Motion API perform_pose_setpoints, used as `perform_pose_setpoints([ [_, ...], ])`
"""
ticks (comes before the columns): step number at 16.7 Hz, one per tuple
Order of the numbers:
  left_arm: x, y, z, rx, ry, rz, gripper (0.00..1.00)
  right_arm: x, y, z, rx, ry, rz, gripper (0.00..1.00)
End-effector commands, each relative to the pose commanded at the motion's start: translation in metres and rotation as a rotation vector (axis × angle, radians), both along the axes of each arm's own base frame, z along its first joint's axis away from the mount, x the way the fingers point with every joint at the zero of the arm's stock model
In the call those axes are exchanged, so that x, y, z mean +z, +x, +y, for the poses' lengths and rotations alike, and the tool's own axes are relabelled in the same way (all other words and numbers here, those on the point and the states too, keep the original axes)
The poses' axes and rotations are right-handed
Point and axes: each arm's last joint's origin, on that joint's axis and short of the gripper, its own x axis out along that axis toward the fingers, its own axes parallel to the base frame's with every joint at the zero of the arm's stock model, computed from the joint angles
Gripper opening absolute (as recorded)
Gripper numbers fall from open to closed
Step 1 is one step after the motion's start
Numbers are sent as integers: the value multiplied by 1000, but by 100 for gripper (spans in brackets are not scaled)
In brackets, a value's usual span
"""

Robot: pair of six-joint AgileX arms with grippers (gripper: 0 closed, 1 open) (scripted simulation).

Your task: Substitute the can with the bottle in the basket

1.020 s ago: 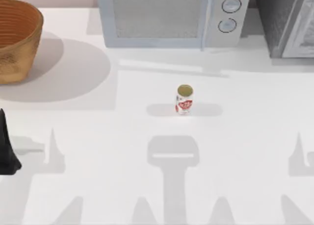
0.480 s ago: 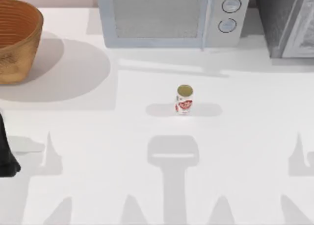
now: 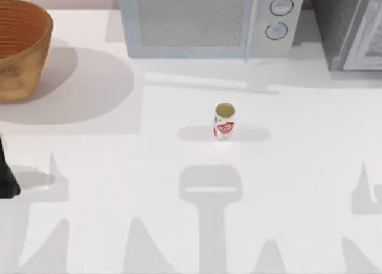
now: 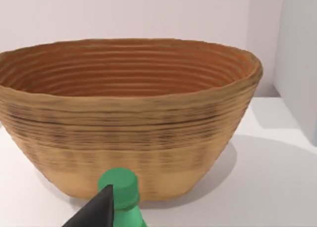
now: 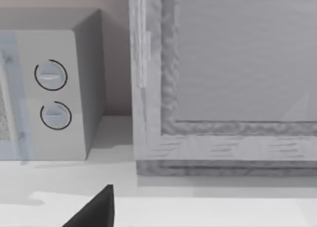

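Your microwave (image 3: 206, 22) stands along the table's far edge, its two dials (image 5: 51, 74) facing the right wrist camera, with a grey cabinet (image 5: 223, 78) beside it at the right. The can (image 3: 224, 121) stands upright alone near the middle of the white table (image 3: 298, 166), well apart from the wicker basket (image 3: 21, 47) in the far left corner. At the left edge you see the left gripper (image 3: 6, 178), short of the basket. In its wrist view a green bottle cap (image 4: 119, 187) sits just beside one dark finger (image 4: 99, 212), the basket close ahead; you cannot tell its grip.
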Motion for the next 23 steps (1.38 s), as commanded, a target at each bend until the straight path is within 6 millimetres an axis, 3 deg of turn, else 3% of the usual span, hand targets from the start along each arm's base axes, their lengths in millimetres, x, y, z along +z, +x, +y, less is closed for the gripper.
perform_pose_setpoints([
  [5,-13,23,17,-18,11,32,100,0,0,0,0,0,0,100],
  [10,-38,38,36,-40,12,70,100,0,0,0,0,0,0,100],
  [17,-75,36,55,-40,-8,128,100,0,0,0,0,0,0,100],
  [23,-82,33,58,-34,-16,142,100,0,0,0,0,0,0,100],
])
